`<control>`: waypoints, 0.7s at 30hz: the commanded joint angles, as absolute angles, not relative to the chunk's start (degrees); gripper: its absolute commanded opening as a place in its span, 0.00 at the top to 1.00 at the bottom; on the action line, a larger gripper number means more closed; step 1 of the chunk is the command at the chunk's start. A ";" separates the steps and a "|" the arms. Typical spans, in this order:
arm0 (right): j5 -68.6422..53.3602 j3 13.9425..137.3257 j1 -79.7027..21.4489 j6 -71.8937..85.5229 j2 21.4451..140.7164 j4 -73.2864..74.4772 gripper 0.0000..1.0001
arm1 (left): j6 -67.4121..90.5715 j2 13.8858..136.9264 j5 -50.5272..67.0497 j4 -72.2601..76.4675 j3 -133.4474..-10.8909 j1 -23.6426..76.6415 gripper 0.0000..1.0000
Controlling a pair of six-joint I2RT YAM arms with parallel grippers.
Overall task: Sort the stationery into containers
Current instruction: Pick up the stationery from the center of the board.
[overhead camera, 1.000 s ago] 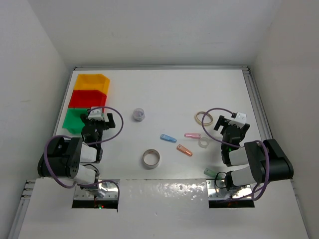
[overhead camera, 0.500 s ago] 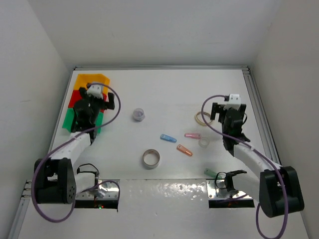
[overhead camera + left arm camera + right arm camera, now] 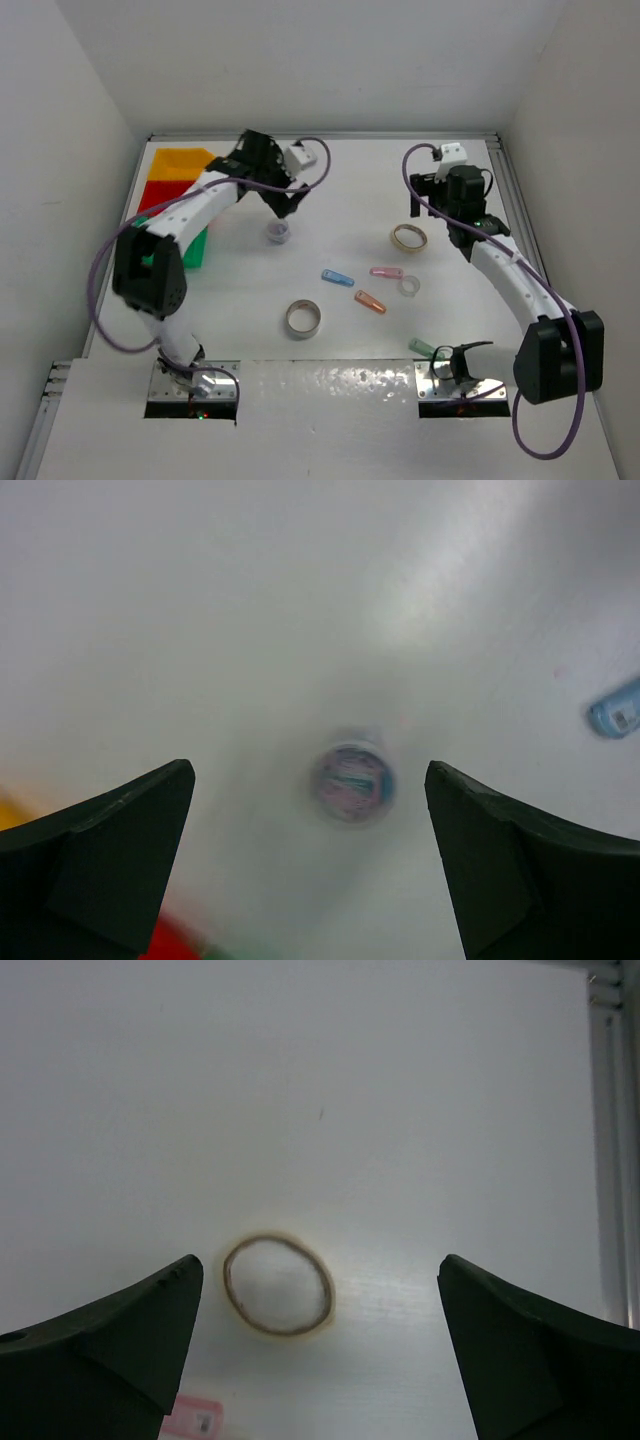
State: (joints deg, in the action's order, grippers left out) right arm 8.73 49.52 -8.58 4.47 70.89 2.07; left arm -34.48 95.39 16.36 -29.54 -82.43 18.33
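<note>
Over the table (image 3: 340, 180), left hand (image 3: 308, 770) has moved wide above pot (image 3: 352, 782), right hand (image 3: 320, 1260) wide above ring (image 3: 229, 1282).

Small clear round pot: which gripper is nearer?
Left. Left gripper hangs open above the clear round pot; right gripper is off to its right, over the beige tape ring.

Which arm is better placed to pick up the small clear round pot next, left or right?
Left. The left gripper hovers over the clear pot with jaws open, the pot lying between them. The right gripper, also open, hangs over the beige tape ring.
</note>
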 commanded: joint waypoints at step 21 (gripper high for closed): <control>10.19 43.86 -17.14 3.78 69.52 10.46 0.01 | -29.80 113.65 9.85 -41.22 -82.09 23.55 0.15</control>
